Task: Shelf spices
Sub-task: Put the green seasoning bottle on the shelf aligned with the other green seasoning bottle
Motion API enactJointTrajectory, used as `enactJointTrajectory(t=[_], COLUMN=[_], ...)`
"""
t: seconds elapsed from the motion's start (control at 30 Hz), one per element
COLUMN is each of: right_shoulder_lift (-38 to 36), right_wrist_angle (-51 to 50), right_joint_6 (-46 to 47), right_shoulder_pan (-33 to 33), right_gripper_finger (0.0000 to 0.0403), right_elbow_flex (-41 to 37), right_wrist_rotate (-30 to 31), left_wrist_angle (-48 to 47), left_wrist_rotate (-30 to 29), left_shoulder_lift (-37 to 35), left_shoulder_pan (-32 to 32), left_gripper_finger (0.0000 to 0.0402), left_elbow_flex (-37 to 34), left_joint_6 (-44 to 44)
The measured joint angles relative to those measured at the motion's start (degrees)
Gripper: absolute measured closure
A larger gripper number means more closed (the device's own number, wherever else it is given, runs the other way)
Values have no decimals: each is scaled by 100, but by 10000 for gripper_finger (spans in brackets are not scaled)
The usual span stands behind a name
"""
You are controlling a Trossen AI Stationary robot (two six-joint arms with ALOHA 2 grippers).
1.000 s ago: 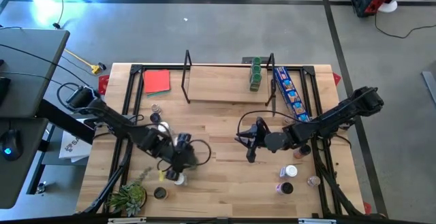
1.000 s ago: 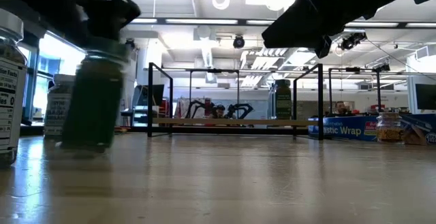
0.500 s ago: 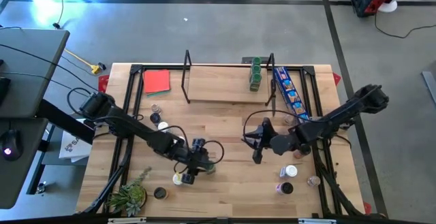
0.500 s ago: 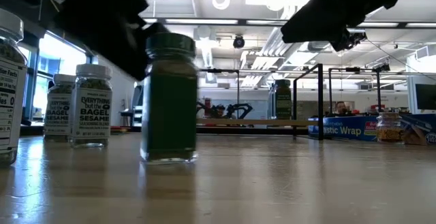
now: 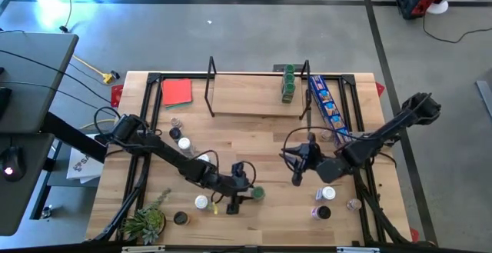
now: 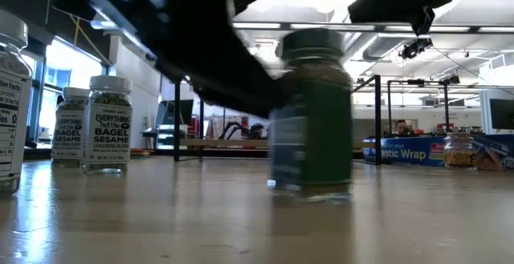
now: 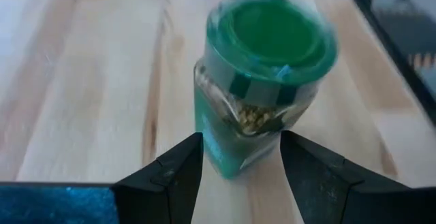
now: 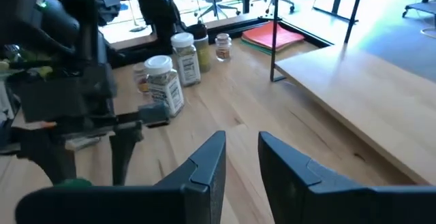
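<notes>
Currently, a green-lidded jar (image 5: 257, 194) is seen on the counter (image 5: 254, 141), near-centre, upright or slightly tilted; it is blurred in the low view. The left hand (image 5: 247, 194) is placed around that jar: in the left wrist view the jar (image 7: 262, 88) is flanked by both fingers (image 7: 174, 169), gripped between them.

The right hand (image 5: 297, 178) is held above the counter right of centre; its fingers (image 8: 204, 166) are parted only narrowly and nothing is held between them.

The shelf (image 5: 257, 91) is located at the far side of the counter, with two green jars (image 5: 288, 84) already stacked at its right end, next to a black upright. A blue box (image 5: 327, 107) is laid just right of the shelf, a red pad (image 5: 177, 91) to its left.

More jars are grouped on the left side of the counter (image 5: 178, 134), others at the near right (image 5: 327, 199). Three white-capped jars (image 6: 107, 123) are seen at left in the low view. A small plant (image 5: 146, 222) is sat at the near-left corner.
</notes>
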Motion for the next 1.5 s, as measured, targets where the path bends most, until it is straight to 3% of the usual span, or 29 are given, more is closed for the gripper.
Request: enactJointTrajectory(t=[0.3,0.53,0.83,0.97,1.27,1.5], right_shoulder_lift=[429,1434,3239,3502,3264,2695], right_wrist_angle=[-864,-544,674,600,-357,-1897], right_joint_6=[-773,526,917,1033,761,808], right_shoulder_pan=[686,965,659,362,-190,-487], right_gripper_finger=[321,320,320,320,320,320], right_elbow_flex=[1045,1236,1236,1234,1234,1227], right_wrist_rotate=[-602,-2584,-3136,-3112,-3080,-2366], left_wrist_angle=[265,253,672,759,731,750], left_wrist_rotate=[-585,-665,-308,-178,-97,-10], left_shoulder_lift=[-42,87,478,471,471,469], left_shoulder_pan=[-212,-234,-121,-17,308,517], left_gripper_finger=[211,211,211,211,211,211], left_elbow_flex=[4,4,4,4,0,0], left_joint_6=[-381,-424,-439,-439,-440,-255])
